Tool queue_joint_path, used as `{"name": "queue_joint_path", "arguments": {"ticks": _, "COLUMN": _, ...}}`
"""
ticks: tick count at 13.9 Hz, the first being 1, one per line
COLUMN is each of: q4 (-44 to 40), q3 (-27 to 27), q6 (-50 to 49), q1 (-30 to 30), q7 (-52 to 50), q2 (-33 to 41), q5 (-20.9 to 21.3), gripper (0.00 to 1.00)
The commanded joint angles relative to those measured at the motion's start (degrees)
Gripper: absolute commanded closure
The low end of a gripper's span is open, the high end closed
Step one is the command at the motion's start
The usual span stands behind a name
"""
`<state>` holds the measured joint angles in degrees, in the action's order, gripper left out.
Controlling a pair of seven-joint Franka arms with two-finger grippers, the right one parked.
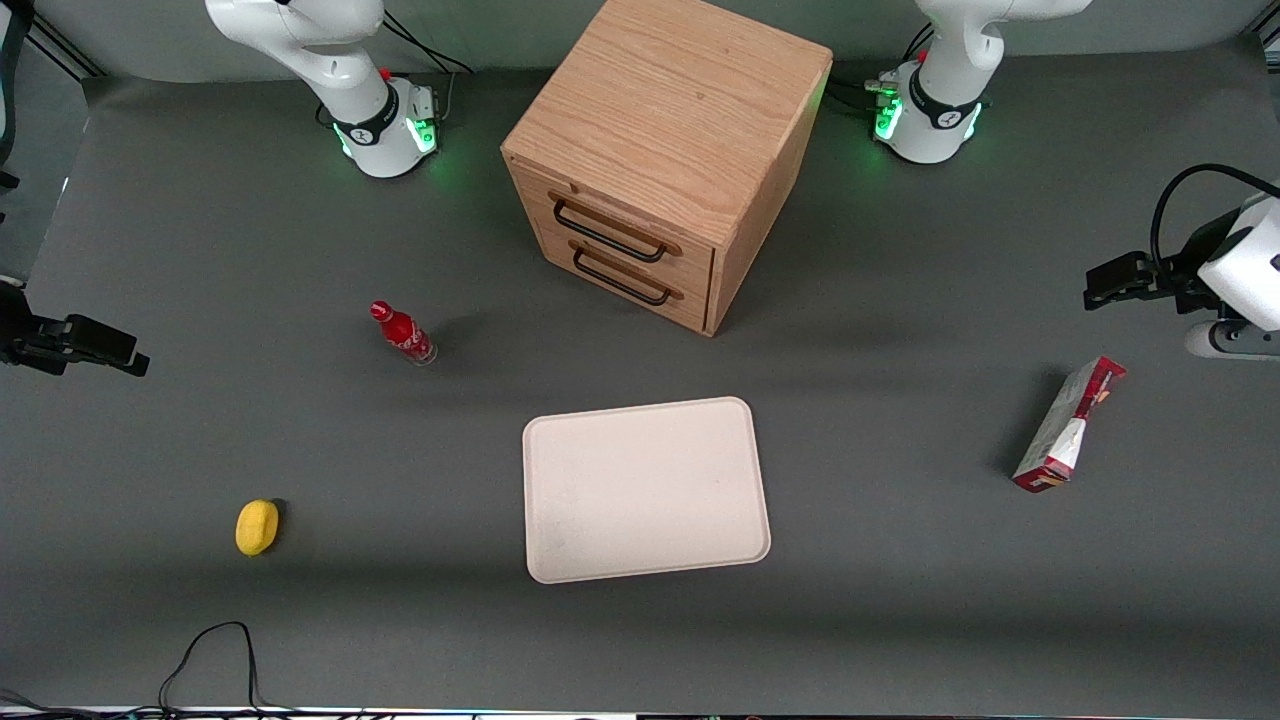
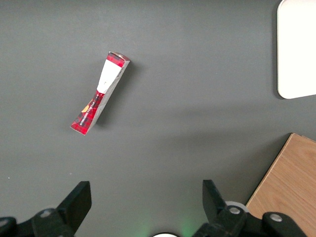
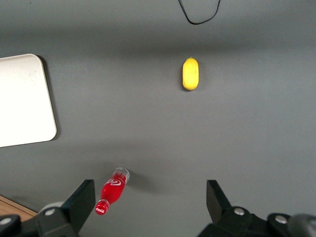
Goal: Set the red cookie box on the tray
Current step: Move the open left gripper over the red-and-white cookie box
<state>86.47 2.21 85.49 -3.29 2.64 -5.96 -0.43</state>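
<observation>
Your left arm's claw [image 2: 143, 207] hangs above bare counter with its two fingers [image 2: 76, 200] spread wide, holding nothing and touching nothing. In the front view the arm's wrist sits at the working arm's end of the counter, above the surface and farther from the front camera than the red cookie box [image 1: 1068, 425].

The counter [image 1: 900, 560] is covered in a dark grey mat. The largest thing on it is the wooden drawer cabinet [image 1: 665, 150], standing between the two arm bases, with two drawers and dark wire handles facing the front camera at an angle. Nearer to the front camera, in front of the cabinet, lies the tray [image 1: 645, 490], cream-beige with rounded corners and a low rim, flat on the mat with nothing on it.

The red cookie box stands on one long thin edge, well apart from the tray, toward the working arm's end of the counter. From the wrist camera you see it [image 2: 100, 100] as a narrow red strip with a white panel, apart from the claw.

Toward the parked arm's end you have a small red bottle [image 1: 402, 333] standing near the cabinet, and a yellow lemon [image 1: 257, 526] nearer to the front camera. A black cable [image 1: 215, 650] loops at the counter's near edge.
</observation>
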Motion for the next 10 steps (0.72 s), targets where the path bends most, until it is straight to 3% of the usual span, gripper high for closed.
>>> {"name": "queue_joint_path", "arguments": {"ticks": 1, "q4": 0.28, "q3": -0.45, "q6": -0.94, "q1": 0.56, "q7": 1.14, "q2": 1.21, "q5": 0.87, "gripper": 0.00}}
{"name": "queue_joint_path", "arguments": {"ticks": 5, "q4": 0.46, "q3": 0.42, "q6": -1.55, "q1": 1.09, "q7": 1.93, "q2": 0.95, "q5": 0.87, "gripper": 0.00}}
{"name": "queue_joint_path", "arguments": {"ticks": 10, "q4": 3.61, "q3": 1.31, "q6": 0.11, "q1": 8.81, "q7": 13.85, "q2": 2.17, "q5": 2.54, "gripper": 0.00}}
